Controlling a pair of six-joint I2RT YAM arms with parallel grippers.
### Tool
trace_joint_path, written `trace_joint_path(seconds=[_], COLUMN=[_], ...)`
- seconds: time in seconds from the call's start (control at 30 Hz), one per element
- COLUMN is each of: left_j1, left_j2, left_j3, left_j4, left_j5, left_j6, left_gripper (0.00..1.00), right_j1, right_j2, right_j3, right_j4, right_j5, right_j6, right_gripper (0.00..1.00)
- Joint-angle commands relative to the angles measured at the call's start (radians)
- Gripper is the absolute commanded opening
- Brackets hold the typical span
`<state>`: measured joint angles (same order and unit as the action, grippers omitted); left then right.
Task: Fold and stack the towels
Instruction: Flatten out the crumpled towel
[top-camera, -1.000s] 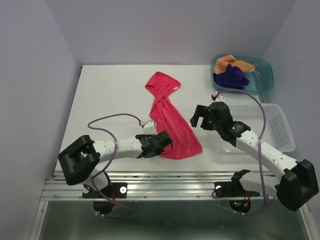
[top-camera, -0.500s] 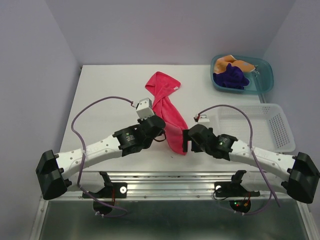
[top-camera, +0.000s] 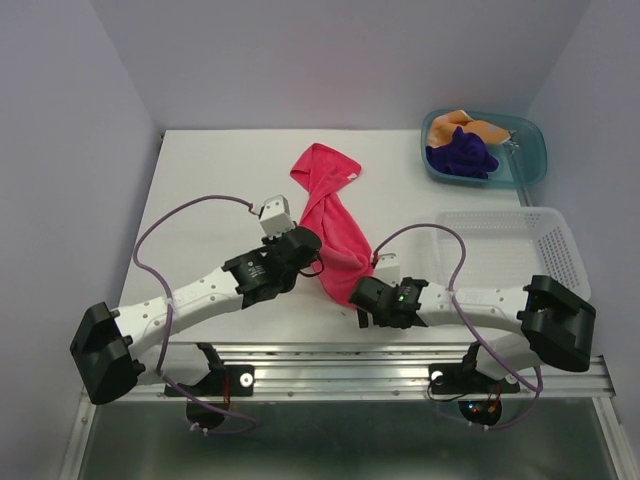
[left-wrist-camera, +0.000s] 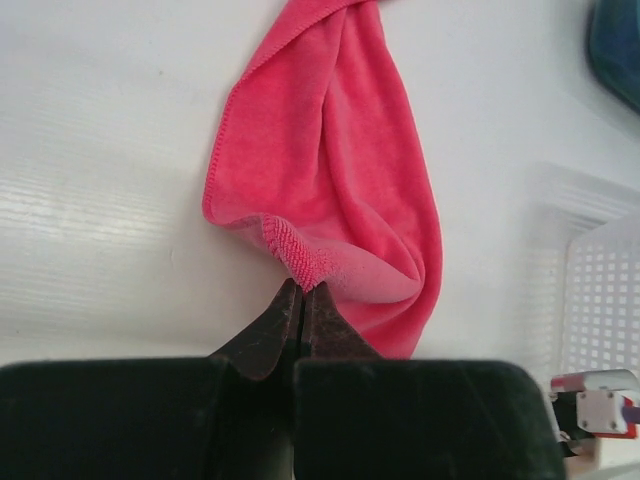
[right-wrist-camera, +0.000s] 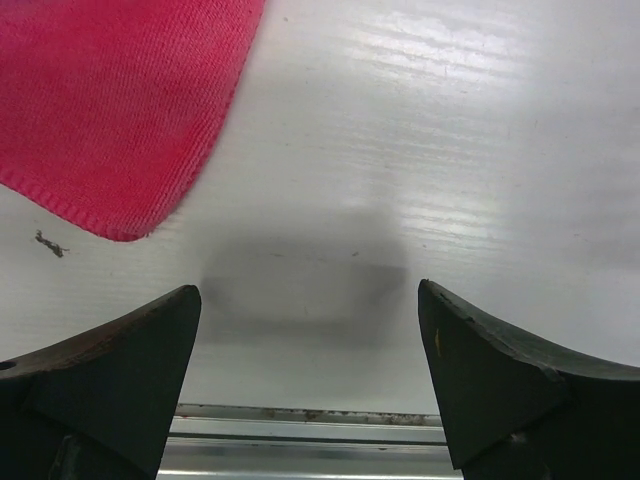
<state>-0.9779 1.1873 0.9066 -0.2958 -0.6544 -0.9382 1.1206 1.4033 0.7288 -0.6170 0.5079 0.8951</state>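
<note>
The right arm (top-camera: 470, 300) has slid back toward the near edge of the white table (top-camera: 200, 180), where the plain pink-red cloth towel (top-camera: 335, 215) lies bunched in a long strip at the middle. The left gripper (left-wrist-camera: 301, 298) is clenched on its near hem; the right gripper (right-wrist-camera: 310, 300) gapes empty just beside its near corner.

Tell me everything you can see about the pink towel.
The pink towel is plain pink-red soft-looking cloth with a stitched hem and a white tag near its far end. It lies bunched lengthwise on the table. The left gripper is shut on its near edge; the open right gripper sits beside its near corner, not touching.
</note>
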Motion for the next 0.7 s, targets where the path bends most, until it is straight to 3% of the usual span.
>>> trace_joint_path(seconds=[0.0, 0.27, 0.67], left_j1=[0.03, 0.045, 0.051], left_j2=[-0.048, -0.068, -0.077], left_j3=[-0.041, -0.081, -0.104], left_j4=[0.018, 0.053, 0.063], left_j5=[-0.004, 0.022, 0.033], left_j6=[0.001, 0.007, 0.007], left_gripper=[0.0, 0.0, 0.0], right_j1=[0.007, 0.007, 0.004], right_j2=[0.017, 0.008, 0.124], right_j3=[0.066, 0.072, 0.144], right_j4=[0.052, 0.168, 0.171], right_j5=[0.058, 0.029, 0.092], right_j6=[0.027, 0.054, 0.123], right_gripper=[0.93, 0.84, 0.72])
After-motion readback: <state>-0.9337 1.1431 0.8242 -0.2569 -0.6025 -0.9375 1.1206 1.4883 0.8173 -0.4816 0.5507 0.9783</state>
